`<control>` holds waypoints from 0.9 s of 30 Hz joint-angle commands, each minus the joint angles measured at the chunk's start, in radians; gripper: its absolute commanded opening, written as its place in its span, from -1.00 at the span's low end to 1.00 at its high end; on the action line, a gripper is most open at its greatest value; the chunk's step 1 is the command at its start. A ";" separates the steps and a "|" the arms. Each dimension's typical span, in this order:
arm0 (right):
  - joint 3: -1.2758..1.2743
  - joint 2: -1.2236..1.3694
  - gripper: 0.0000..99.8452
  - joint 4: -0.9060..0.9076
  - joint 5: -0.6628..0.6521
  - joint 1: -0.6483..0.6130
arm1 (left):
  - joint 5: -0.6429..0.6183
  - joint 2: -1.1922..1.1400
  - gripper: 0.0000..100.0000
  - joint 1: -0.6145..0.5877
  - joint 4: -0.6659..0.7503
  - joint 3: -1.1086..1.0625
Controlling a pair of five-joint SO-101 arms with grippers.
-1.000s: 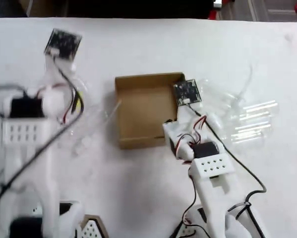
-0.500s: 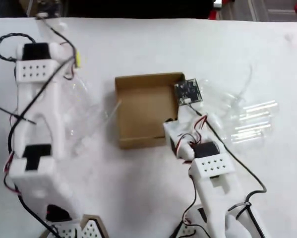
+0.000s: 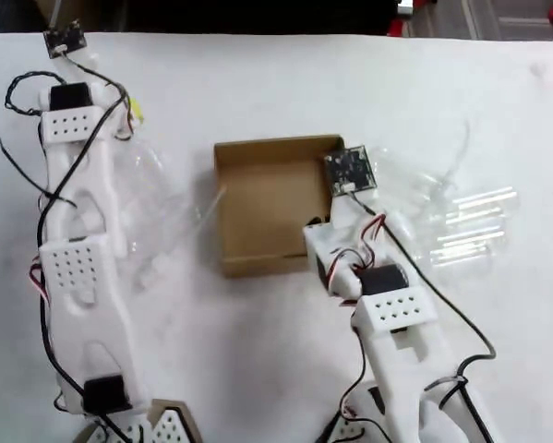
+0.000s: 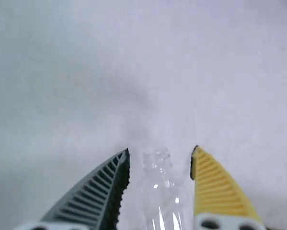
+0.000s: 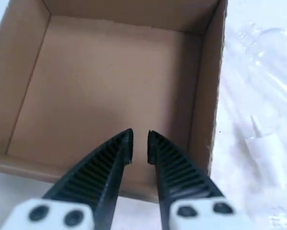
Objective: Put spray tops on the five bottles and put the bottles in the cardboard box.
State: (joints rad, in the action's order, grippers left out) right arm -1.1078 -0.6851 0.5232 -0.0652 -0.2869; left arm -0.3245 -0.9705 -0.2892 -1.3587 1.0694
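Observation:
A clear bottle (image 4: 158, 191) without a spray top stands between the grey and yellow fingers of my left gripper (image 4: 160, 153), which is open above the white table. In the high view the left arm (image 3: 73, 231) is stretched to the table's far left corner. My right gripper (image 5: 139, 141) hangs over the inside of the cardboard box (image 5: 109, 81), shut, with only a narrow slit between its black fingers and nothing in them. The box (image 3: 267, 208) sits mid-table and holds nothing. A white spray top (image 5: 268, 158) lies just outside the box wall.
More clear bottles (image 3: 156, 208) and a small spray top (image 3: 152, 269) lie between the left arm and the box. Another heap of clear bottles and spray tubes (image 3: 461, 231) lies right of the box. The right arm (image 3: 391, 323) stands at the box's near right corner.
The left arm has swung out and stretched toward the far left corner of the table, its wrist moving away from the bottle heap. The right arm and box have not moved.

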 commanded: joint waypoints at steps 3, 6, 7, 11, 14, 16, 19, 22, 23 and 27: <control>-0.028 -0.018 -0.91 -0.077 -0.089 -0.019 | -0.025 -0.077 -0.62 0.012 -0.005 0.166; -0.034 -0.025 -0.91 -0.077 -0.104 -0.035 | -0.034 -0.110 -0.62 0.012 -0.018 0.193; -0.034 -0.027 -0.91 -0.077 -0.103 -0.035 | -0.048 -0.119 -0.62 0.013 -0.026 0.201; -0.034 -0.027 -0.91 -0.077 -0.104 -0.031 | -0.083 -0.131 -0.62 0.015 -0.078 0.206; -0.035 -0.027 -0.91 -0.077 -0.104 -0.031 | -0.089 -0.133 -0.62 0.013 -0.081 0.206; -0.035 -0.027 -0.91 -0.077 -0.104 -0.031 | -0.089 -0.142 -0.62 0.012 -0.080 0.206; -0.035 -0.027 -0.91 -0.074 -0.104 -0.031 | -0.089 -0.153 -0.63 0.013 -0.080 0.206; -0.035 -0.027 -0.91 -0.074 -0.104 -0.031 | -0.095 -0.153 -0.65 0.013 -0.078 0.206; -0.035 -0.027 -0.91 -0.074 -0.104 -0.031 | -0.094 -0.153 -0.68 0.013 -0.078 0.206; -0.035 -0.025 -0.91 -0.076 -0.104 -0.033 | -0.091 -0.157 -0.75 0.015 -0.068 0.206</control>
State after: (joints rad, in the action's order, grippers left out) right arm -1.1492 -0.6851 0.4664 -0.1603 -0.3161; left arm -0.4043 -1.1485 -0.2877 -1.4354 1.2275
